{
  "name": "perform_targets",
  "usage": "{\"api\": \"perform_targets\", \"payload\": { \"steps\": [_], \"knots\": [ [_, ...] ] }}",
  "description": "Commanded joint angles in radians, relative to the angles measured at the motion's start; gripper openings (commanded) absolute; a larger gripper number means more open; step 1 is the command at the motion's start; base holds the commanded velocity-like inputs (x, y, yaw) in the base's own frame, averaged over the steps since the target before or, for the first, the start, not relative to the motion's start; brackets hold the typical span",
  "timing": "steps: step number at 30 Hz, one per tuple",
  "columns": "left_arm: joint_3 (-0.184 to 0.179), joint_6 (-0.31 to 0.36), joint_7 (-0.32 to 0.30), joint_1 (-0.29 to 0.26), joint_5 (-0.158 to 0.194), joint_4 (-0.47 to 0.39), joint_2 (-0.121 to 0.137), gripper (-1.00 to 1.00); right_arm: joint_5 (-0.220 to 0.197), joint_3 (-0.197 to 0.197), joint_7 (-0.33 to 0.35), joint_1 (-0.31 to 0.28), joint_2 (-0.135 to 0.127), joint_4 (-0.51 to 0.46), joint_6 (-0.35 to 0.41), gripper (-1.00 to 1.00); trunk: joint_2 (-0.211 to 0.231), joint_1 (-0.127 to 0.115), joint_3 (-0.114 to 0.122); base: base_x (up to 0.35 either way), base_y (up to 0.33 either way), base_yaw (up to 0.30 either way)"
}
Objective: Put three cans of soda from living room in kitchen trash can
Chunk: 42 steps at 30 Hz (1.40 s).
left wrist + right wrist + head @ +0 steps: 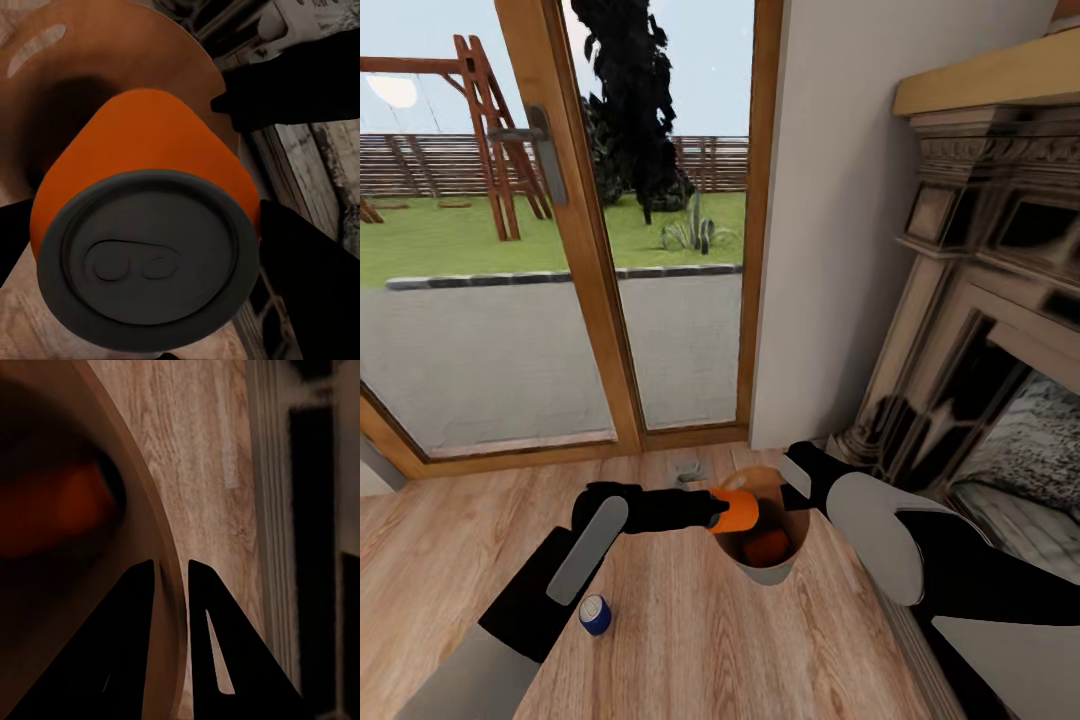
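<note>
Left gripper (722,508) clamped on orange soda can (738,510), held sideways over trash can (772,572) rim at 9 o'clock. Right gripper (171,577) pinching bin wall (146,547) at 3 o'clock. Second orange can (766,547) inside. Blue can (595,614) upright on wood floor (690,640), 8 o'clock, well apart. Fireplace (980,330) at 2 o'clock.
</note>
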Motion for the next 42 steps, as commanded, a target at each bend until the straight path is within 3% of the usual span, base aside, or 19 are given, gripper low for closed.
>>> {"api": "perform_targets", "payload": {
  "steps": [1,8,21,26,42],
  "knots": [
    [-0.002,-0.012,0.001,0.0,-0.006,0.018,-0.006,-1.0,-0.003,-0.006,0.003,0.0,0.0,0.004,-0.002,-1.0,0.0,0.0,0.0,0.0,0.0,0.0],
    [-0.013,-0.069,0.001,-0.001,-0.021,0.102,-0.05,-1.0,-0.003,-0.006,0.046,0.0,0.0,0.013,-0.002,-1.0,0.0,0.0,0.0,0.0,0.0,0.0],
    [-0.079,-0.181,0.019,-0.001,-0.023,0.241,-0.115,-1.0,-0.003,-0.006,0.064,0.0,0.0,0.03,-0.002,-1.0,0.0,0.0,0.0,0.0,0.0,0.0],
    [-0.1,-0.247,0.024,-0.002,-0.023,0.312,-0.126,-1.0,-0.003,-0.006,0.086,0.0,0.0,0.031,-0.002,-1.0,0.0,0.0,0.0,0.0,0.0,0.0],
    [-0.105,-0.405,0.047,-0.008,-0.022,0.439,-0.132,-1.0,-0.003,-0.006,0.093,0.0,0.0,0.033,-0.002,-1.0,0.0,0.0,0.0,0.0,0.0,0.0]
  ]
}}
